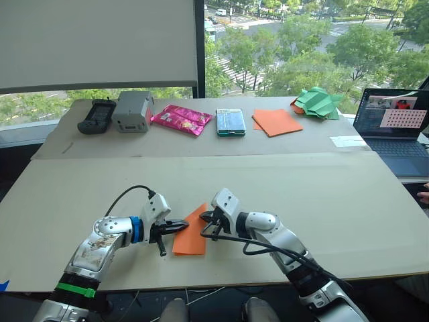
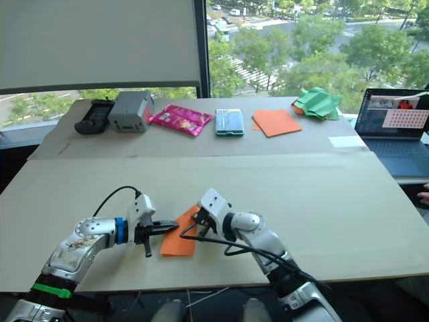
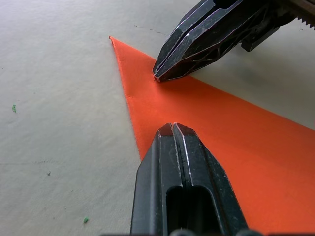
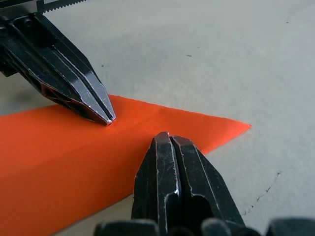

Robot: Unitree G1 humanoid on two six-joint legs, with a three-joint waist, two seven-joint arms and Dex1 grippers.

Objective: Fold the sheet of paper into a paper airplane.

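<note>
The orange sheet of paper (image 1: 190,238) lies flat near the table's front edge, folded into a long wedge with a pointed tip (image 3: 114,41) like a paper airplane. A crease runs along it. My left gripper (image 1: 184,227) comes in from the left, shut, with its tip resting on the paper's left part (image 3: 173,128). My right gripper (image 1: 205,217) comes in from the right, also shut, and its tip presses on the paper near the point (image 4: 165,135). The two tips sit close together, facing each other across the fold.
Along the far side of the table lie a black device (image 1: 96,115), a grey box (image 1: 133,111), a pink packet (image 1: 181,119), a teal box (image 1: 230,122), smooth orange paper (image 1: 277,121) and a green paper heap (image 1: 317,102). A laptop (image 1: 392,121) stands at the right.
</note>
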